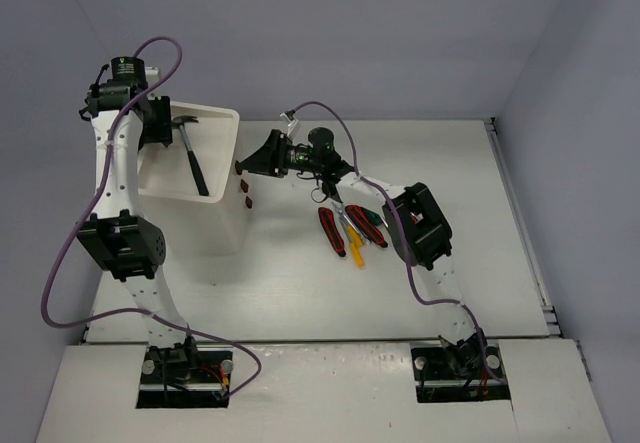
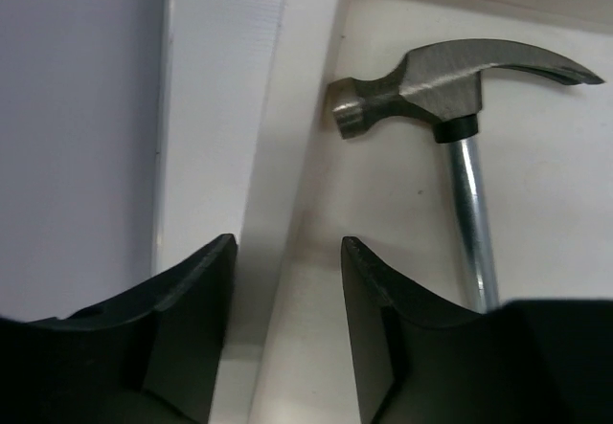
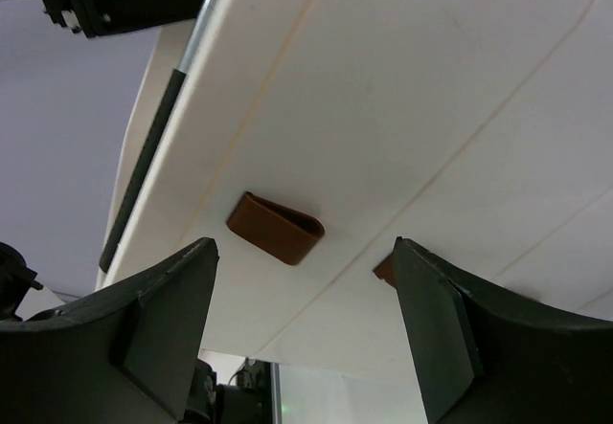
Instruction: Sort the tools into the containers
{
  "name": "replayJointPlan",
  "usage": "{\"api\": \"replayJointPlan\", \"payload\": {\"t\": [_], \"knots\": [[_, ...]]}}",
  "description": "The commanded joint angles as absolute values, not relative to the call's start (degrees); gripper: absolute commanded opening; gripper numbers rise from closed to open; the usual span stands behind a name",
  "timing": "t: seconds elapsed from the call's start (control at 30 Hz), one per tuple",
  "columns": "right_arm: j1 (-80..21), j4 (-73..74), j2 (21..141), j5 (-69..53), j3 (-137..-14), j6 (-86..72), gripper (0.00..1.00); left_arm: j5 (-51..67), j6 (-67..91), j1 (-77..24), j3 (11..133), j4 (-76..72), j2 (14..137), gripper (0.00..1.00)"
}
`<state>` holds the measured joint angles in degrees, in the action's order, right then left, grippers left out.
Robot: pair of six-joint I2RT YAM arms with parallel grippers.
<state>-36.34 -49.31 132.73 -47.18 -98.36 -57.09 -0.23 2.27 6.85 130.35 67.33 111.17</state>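
Loose tools lay clustered on the white counter (image 1: 300, 298), behind the right jaws and under that arm's wrist. The cluster included red-handled pliers (image 1: 330, 231), a yellow-handled screwdriver (image 1: 355, 250) and a green-handled screwdriver (image 1: 371, 217). Their long axes ran roughly near to far.

The right jaws stood wide open and empty, aimed sideways at the drawer face of the white cabinet (image 1: 205, 231). One dark-red drawer handle (image 3: 275, 228) sat ahead of the gap, not touched. A second handle (image 3: 383, 269) was partly hidden by one finger.

The left jaws were also open and held nothing. They pointed down, straddling one rim of the top tray (image 1: 232, 153).

The hammer (image 2: 431, 84) lay flat in the tray, ahead of those jaws and to their right. Its long axis ran near to far, with the steel head at the far end and the black grip toward the near rim. The striking face pointed at the straddled rim and the claw pointed away from it.

Pale grey walls (image 1: 400, 33) enclosed the counter at the far end and on both sides.
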Motion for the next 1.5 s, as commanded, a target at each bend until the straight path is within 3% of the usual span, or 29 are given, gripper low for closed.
{"api": "replayJointPlan", "payload": {"t": [0.0, 0.2, 0.3, 0.47, 0.67, 1.0, 1.47], "knots": [[-36.4, -57.51, 128.33, -48.61, -97.47, -57.84, 0.7, -0.7, 3.34, 6.94, 130.24, 65.92, 109.86, 0.4], [-37.38, -58.92, 129.76, -49.84, -99.88, -58.6, 0.67, 0.0, 3.96, 6.86, 130.31, 65.92, 109.83, 0.09], [-37.86, -59.7, 130.78, -50.16, -101.64, -59.3, 0.65, 0.0, 4.37, 6.81, 130.19, 65.92, 109.86, 0.0], [-38.52, -61.98, 132.55, -50.71, -103.26, -61.19, 0.62, 0.0, 4.4, 6.86, 129.73, 65.83, 109.78, 0.0], [-38.65, -62.29, 133.51, -51.11, -104.19, -61.87, 0.47, 1.76, 4.48, 6.86, 129.64, 65.83, 109.78, 0.0], [-37.98, -62.31, 129.68, -50.55, -98.23, -59.52, 0.03, 1.67, 4.14, 7.11, 128.58, 65.22, 108.9, 0.0], [-26.4, -59.61, 117.3, -53.15, -84.26, -55.48, 0.0, 0.96, 4.21, 8.44, 127.63, 64.18, 108.38, 0.0]]}}
